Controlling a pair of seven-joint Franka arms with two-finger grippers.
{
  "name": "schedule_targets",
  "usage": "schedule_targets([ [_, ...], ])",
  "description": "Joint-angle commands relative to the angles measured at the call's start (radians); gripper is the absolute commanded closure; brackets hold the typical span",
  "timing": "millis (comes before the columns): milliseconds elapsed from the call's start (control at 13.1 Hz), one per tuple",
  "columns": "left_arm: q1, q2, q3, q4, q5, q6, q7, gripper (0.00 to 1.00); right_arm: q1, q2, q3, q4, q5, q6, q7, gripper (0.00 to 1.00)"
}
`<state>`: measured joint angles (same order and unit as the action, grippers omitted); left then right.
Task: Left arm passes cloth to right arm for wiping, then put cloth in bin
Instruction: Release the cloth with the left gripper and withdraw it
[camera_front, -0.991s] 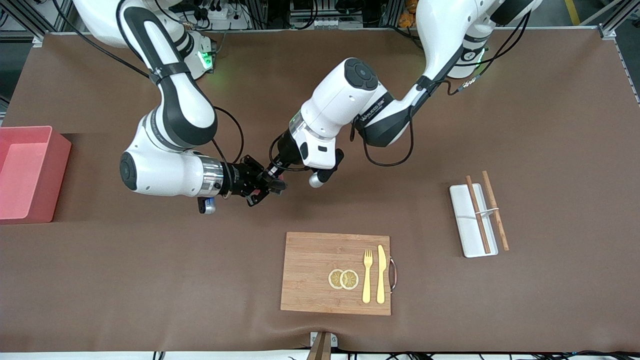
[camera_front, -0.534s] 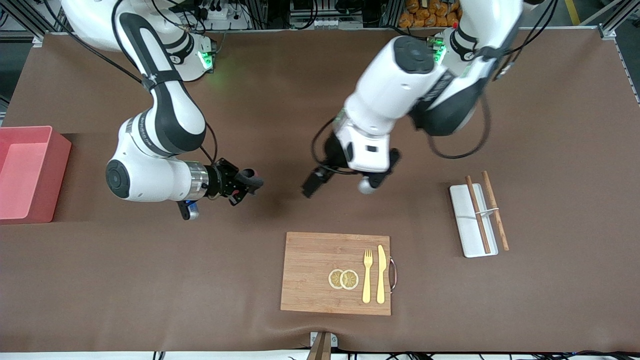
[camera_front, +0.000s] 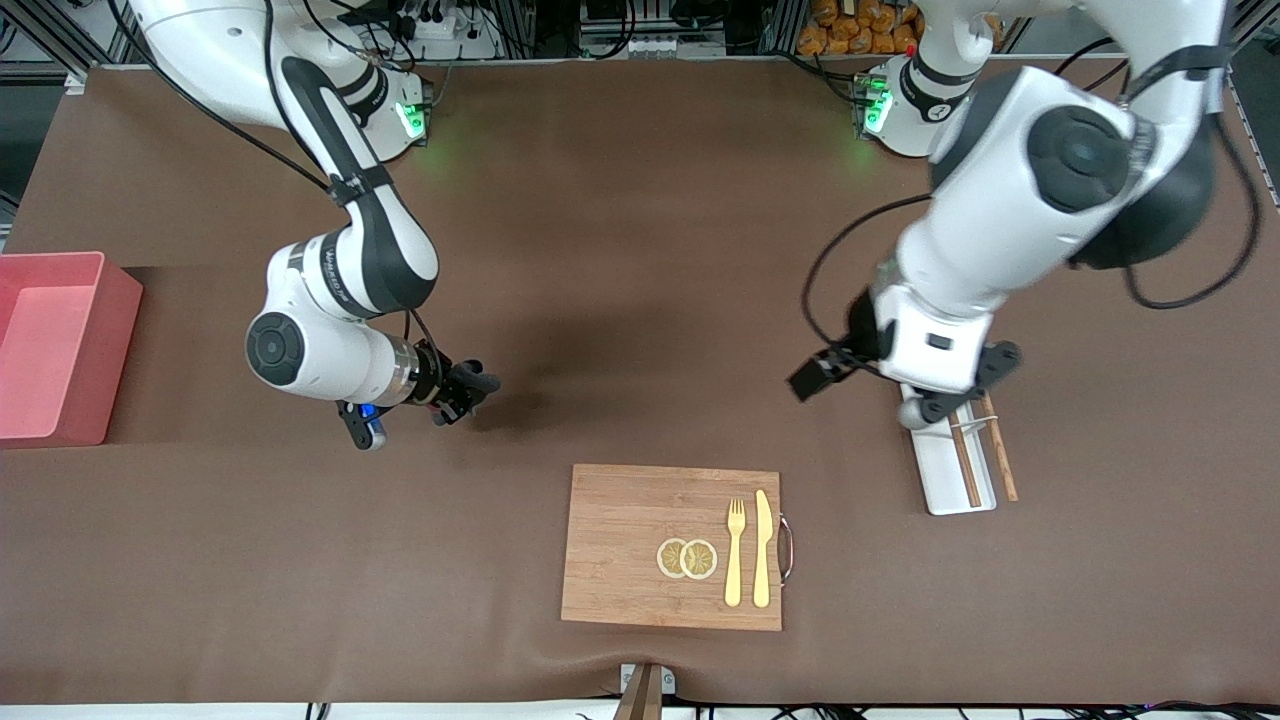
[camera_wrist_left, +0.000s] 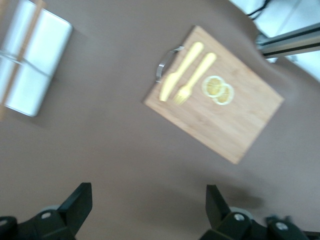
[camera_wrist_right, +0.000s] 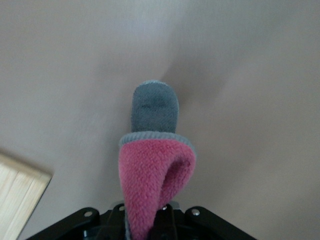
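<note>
I see brown table (camera_front: 640, 250) filling the frame; right gripper (camera_front: 470, 385) mid-left clamps the cloth (camera_wrist_right: 155, 165), left gripper (camera_front: 815, 375) mid-right spread wide, bin (camera_front: 55, 345) far left.

fork (camera_front: 735, 551), knife (camera_front: 762, 548) on board (camera_front: 620, 545) | bin (camera_front: 55, 345) at right arm's end

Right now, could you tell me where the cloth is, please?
The cloth hangs from the right pincer, which is shut on it over bare table between the bin and the board. The left pincer is open beside the tray.
</note>
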<state>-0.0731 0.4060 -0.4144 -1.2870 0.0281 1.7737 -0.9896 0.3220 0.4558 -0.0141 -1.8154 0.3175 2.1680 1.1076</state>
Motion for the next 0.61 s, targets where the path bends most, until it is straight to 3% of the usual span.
schedule_targets([
  [0,0.073,-0.056,-0.009,-0.049,0.019,-0.055,0.089,0.00,-0.067,-0.020,0.009,-0.112,-0.047,0.122,-0.145,1.00],
  [305,0.186,-0.108,-0.010,-0.077,0.018,-0.125,0.311,0.00,-0.132,-0.026,0.009,-0.220,-0.049,0.263,-0.302,1.00],
  [534,0.245,-0.136,-0.012,-0.080,0.018,-0.145,0.436,0.00,-0.240,-0.025,0.009,-0.242,-0.048,0.260,-0.485,1.00],
])
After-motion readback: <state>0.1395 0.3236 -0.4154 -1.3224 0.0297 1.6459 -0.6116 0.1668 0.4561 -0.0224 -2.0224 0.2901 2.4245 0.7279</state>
